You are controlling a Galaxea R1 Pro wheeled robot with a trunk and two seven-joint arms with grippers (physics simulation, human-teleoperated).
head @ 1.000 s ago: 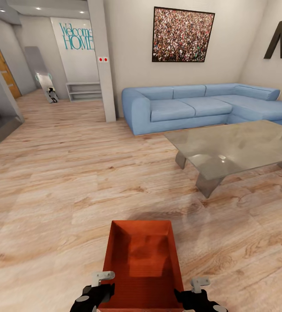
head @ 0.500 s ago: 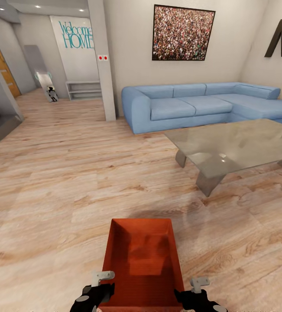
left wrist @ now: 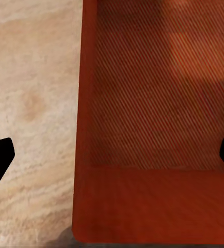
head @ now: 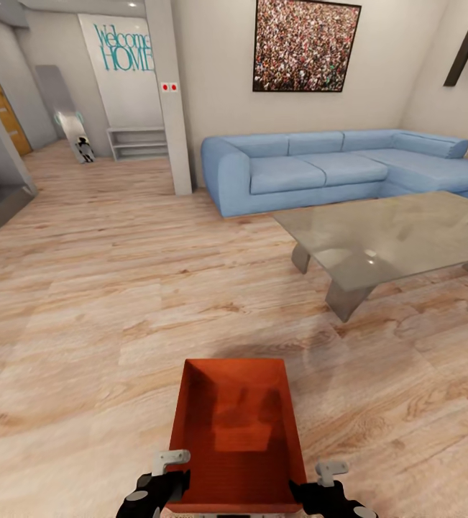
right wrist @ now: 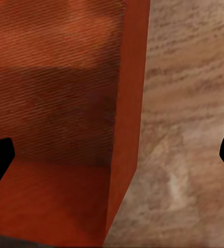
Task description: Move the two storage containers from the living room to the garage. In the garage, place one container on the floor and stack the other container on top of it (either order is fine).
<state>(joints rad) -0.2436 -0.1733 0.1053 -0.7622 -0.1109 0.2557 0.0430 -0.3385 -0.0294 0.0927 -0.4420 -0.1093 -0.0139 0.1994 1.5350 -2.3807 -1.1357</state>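
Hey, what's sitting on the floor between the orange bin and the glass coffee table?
Nothing. In the head view, only bare wood plank floor separates the storage container from the coffee table.

Home living room, blue sofa (head: 313, 169), glass coffee table (head: 392, 237)
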